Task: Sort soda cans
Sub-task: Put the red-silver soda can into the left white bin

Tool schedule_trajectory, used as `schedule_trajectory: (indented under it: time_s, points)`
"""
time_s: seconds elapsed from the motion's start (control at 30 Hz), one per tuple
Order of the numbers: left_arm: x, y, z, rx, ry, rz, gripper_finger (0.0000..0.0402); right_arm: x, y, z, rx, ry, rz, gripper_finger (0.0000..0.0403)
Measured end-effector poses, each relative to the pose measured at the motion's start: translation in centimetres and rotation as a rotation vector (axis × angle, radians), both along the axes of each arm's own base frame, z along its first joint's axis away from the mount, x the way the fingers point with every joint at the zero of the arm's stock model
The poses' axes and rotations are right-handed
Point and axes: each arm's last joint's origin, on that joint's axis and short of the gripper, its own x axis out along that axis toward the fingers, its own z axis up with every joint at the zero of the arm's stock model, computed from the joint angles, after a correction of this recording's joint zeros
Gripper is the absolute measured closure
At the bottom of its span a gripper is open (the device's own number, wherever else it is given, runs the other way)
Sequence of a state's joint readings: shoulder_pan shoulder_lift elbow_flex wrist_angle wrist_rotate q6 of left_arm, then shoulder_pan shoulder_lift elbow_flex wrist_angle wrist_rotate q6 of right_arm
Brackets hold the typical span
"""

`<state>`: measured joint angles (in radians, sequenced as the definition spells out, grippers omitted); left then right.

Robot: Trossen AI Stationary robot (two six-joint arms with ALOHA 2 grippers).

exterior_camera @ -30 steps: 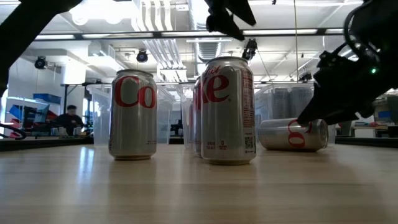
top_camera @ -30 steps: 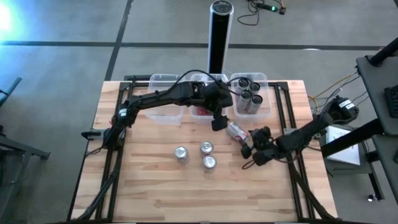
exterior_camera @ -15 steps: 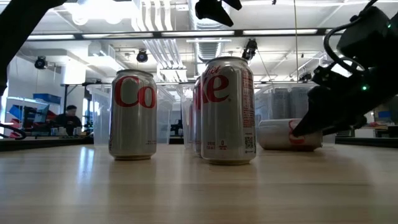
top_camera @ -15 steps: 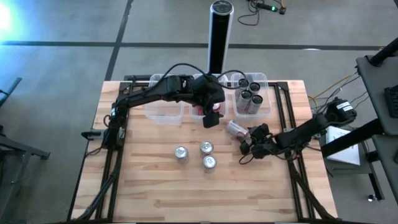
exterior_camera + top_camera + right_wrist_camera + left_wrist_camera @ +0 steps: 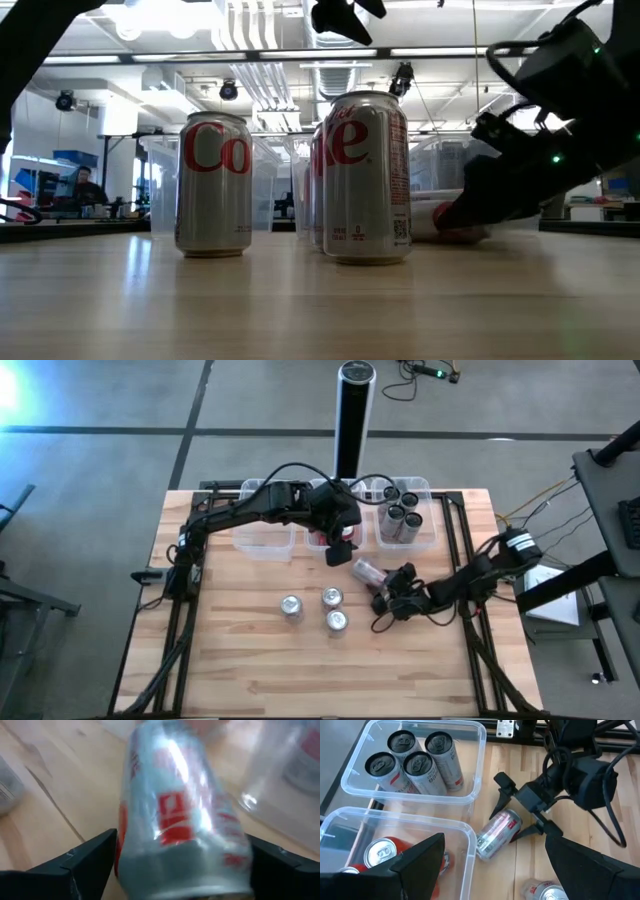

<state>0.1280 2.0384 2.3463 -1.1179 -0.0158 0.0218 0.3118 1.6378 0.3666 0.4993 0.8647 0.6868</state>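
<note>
Three upright silver cans (image 5: 332, 597) (image 5: 365, 178) stand on their bases mid-table. Another silver can (image 5: 366, 571) (image 5: 498, 833) lies on its side near the bins. My right gripper (image 5: 385, 592) (image 5: 519, 813) is open, one finger on either side of the lying can's end (image 5: 180, 825). My left gripper (image 5: 340, 548) (image 5: 492, 870) is open and empty, above the middle bin's near edge. The middle bin (image 5: 312, 512) holds red cans (image 5: 382, 852). The right bin (image 5: 428, 512) holds several silver and black cans (image 5: 415, 762). My right gripper comes level from the table's right, its fingers (image 5: 502, 795) lying along the sides of the lying can, which rests on the table. I cannot tell whether either finger touches the can.
An empty clear bin (image 5: 265, 520) sits left of the middle one along the far edge. A tall black-and-silver post (image 5: 352, 415) stands behind the bins. Bare wooden table (image 5: 250, 670) lies toward the near edge and the left side.
My right gripper has moved toward the table's left, along the table, until its fingers straddle the lying can. My left gripper has drawn back toward the far-left, over the middle bin's near edge, and then stayed still.
</note>
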Motion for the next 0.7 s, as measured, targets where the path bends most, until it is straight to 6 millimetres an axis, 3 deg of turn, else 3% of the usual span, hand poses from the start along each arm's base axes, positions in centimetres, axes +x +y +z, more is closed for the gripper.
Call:
schedule_trajectory:
  time_s: [0.2,0.33,0.5,0.7]
  points:
    - [-0.1,0.0,0.0,-0.017,0.007,0.019,0.0072,0.5,0.1,-0.5,-0.019,0.007,-0.017,0.0098]
    - [-0.8,-0.1,0.3,-0.023,0.034,0.021,0.0072,0.4,0.2,0.8,0.022,0.021,0.062,0.0091]
    - [-2.6,-0.3,1.3,-0.027,0.075,0.021,0.0072,0.0,0.4,4.7,0.126,0.121,0.18,0.0096]
    - [-4.8,-0.5,2.1,-0.02,0.152,0.031,0.0072,-1.1,0.4,12.1,0.13,0.276,0.293,0.0096]
